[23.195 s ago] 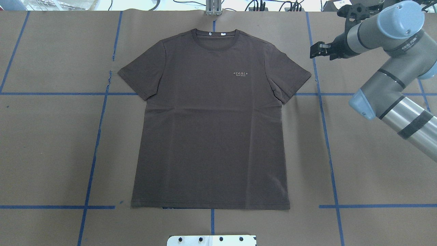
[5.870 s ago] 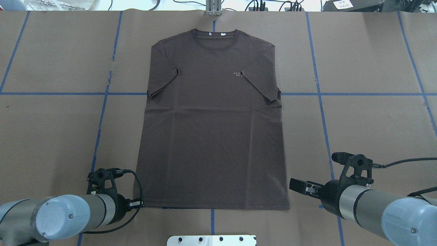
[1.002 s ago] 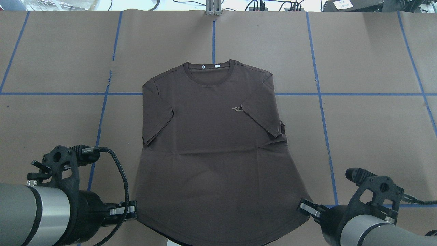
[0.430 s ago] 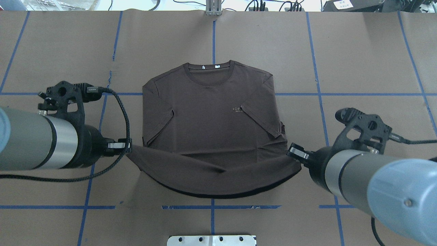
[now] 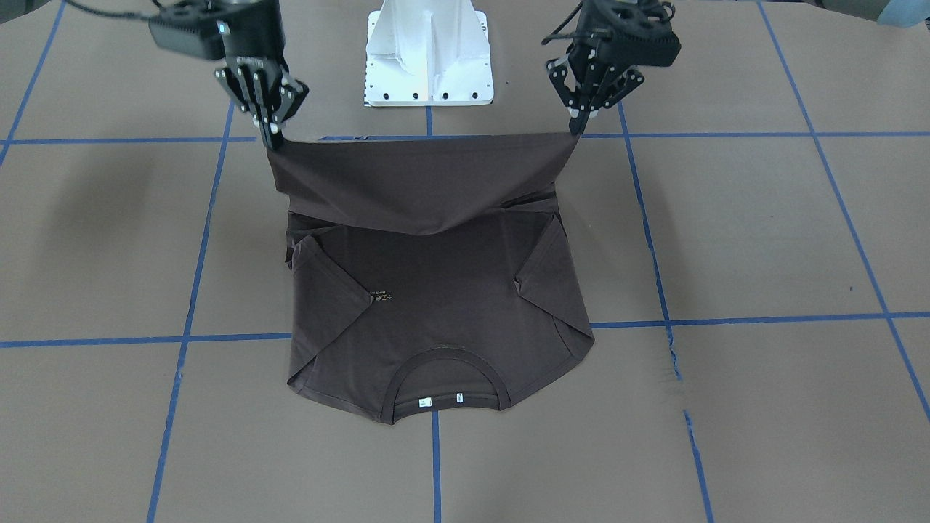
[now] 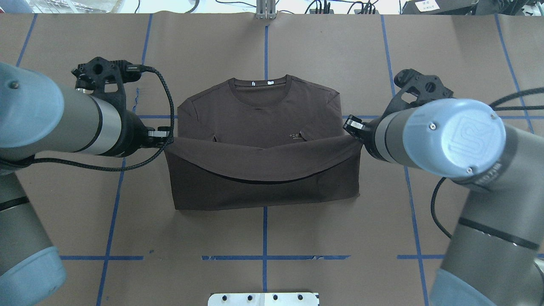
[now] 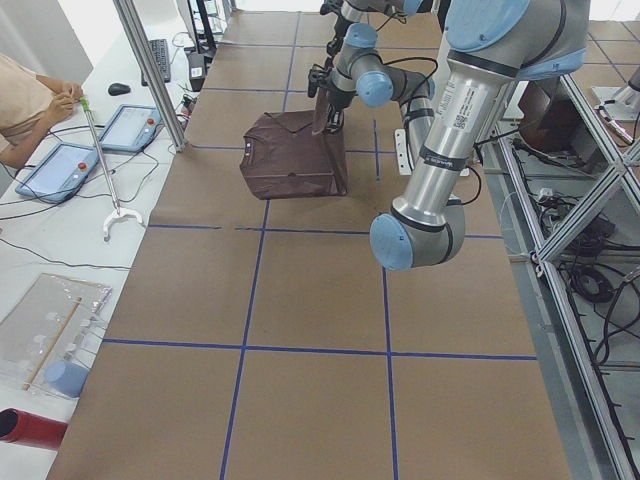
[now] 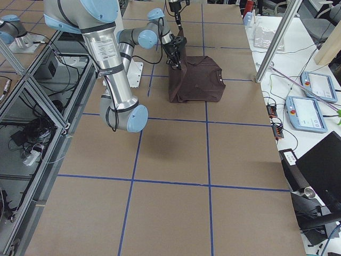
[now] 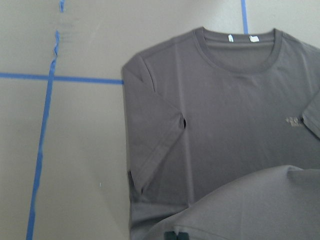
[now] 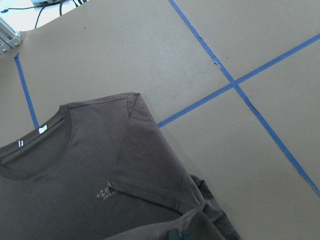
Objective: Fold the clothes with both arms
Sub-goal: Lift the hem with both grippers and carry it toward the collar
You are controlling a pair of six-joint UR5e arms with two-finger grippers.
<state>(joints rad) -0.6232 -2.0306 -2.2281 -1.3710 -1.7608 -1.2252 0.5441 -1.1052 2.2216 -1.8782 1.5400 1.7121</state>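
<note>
Dark brown T-shirt [image 6: 263,106] caught mid-fold at the centre of the paper-covered bench [image 6: 446,55], with its collar [image 5: 449,352] toward the edge far from the robot. Both short sleeves are turned in over the chest.

The left gripper [image 6: 166,136] and the right gripper [image 6: 349,124] each pinch one corner of the hem, fingers pressed together on the cloth, and hold it raised off the bench. From a fold line on the side toward the robot, the cloth rises to the two grippers. The hem hangs between them as a band that sags in the middle, above the shirt's lower half.

The pale chest logo [image 6: 296,136] shows just past the lifted edge, partly covered by a sleeve. Two white neck tags [image 6: 269,82] sit inside the collar.

Blue tape lines [image 6: 265,42] cross the bench in a grid. The white pedestal base [image 5: 429,51] stands at the robot's edge, behind the raised hem.
</note>
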